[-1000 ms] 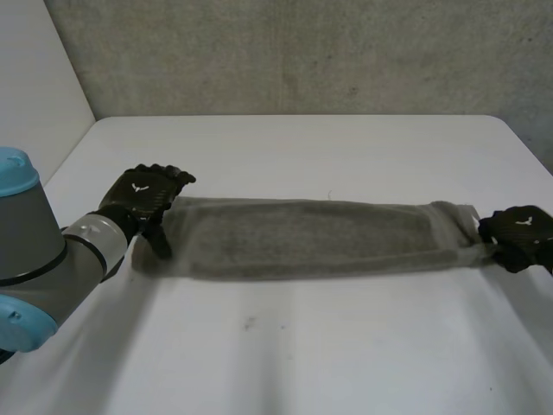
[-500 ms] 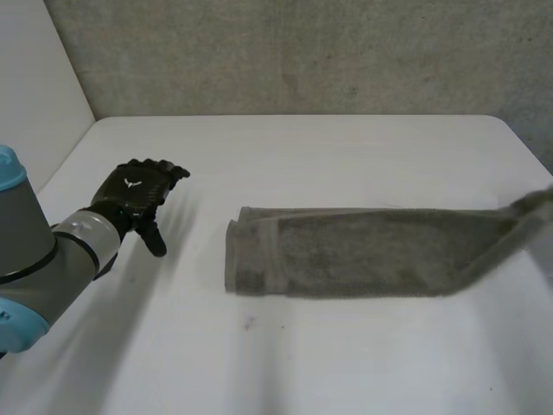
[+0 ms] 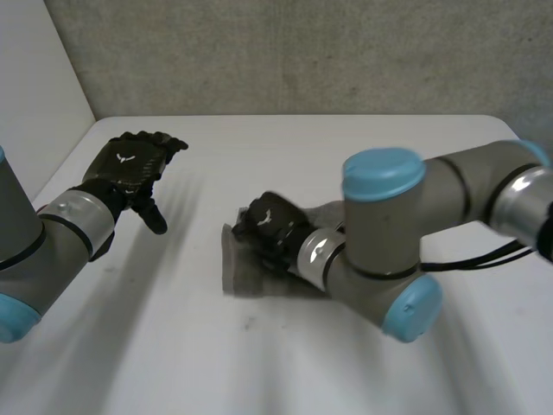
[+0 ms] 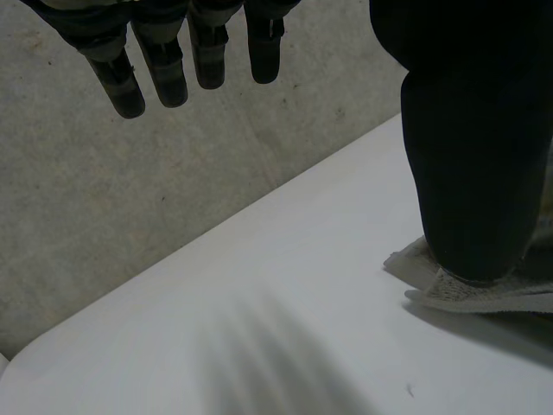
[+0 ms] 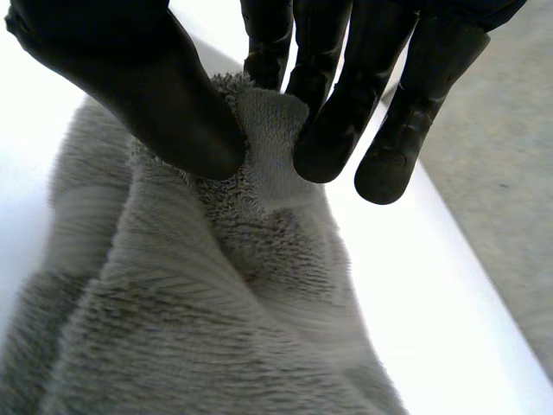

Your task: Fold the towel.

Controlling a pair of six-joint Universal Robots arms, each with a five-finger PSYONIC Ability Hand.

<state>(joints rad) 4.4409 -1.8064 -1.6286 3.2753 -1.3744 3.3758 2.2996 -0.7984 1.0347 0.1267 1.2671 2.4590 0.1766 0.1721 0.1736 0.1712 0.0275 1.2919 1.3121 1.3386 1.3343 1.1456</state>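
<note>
My right hand (image 5: 138, 86) pinches the towel (image 5: 216, 328) end; I'd lay it square (left hand (image 3: 130, 169) relaxed, clear) before releasing.

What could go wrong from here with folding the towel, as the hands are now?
The right hand pinches only a small tuft of the towel between thumb and fingers, so the cloth might slip out. The left hand is open and off the towel, so nothing pins the lower layer; it may drag on the table. The towel looks bunched by the right hand, so edges may land uneven.
</note>
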